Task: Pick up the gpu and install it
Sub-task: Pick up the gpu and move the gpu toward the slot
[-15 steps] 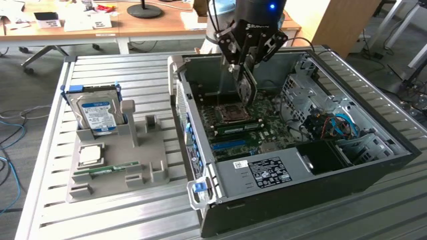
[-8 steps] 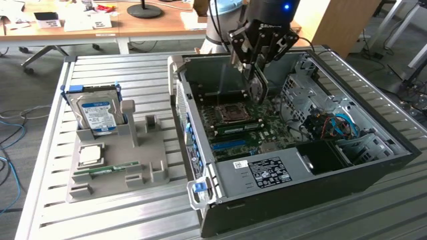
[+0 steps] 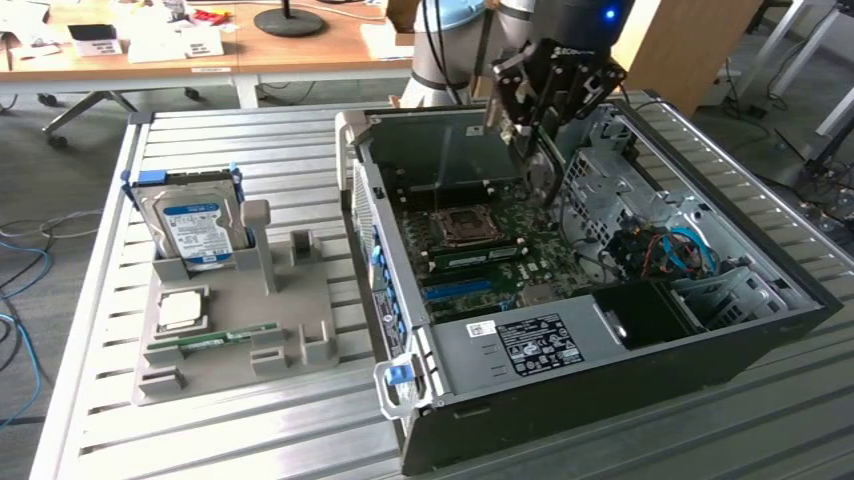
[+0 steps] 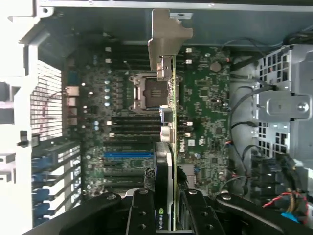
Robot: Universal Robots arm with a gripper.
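Slatted metal surface [image 3: 240, 430] bore the open case [image 3: 534, 345]; upper middle of the exterior view, the tool [image 4: 167, 198] clamped the gpu [image 4: 168, 112] edge-on over the motherboard [image 4: 210, 112], seemingly to meet a slot.

A white Dell mark [image 4: 189, 142] is being shown on the green motherboard [image 4: 208, 112], just beside the gpu [image 4: 168, 161]. A small green-and-white logo [image 4: 160, 218] is being carried on the gpu's black side. In the exterior view, print on the hard drive [image 3: 200, 200] label [image 3: 195, 235], at left, and on the case [image 3: 601, 405] sticker [image 3: 534, 345], lower centre, is being rendered unreadable.
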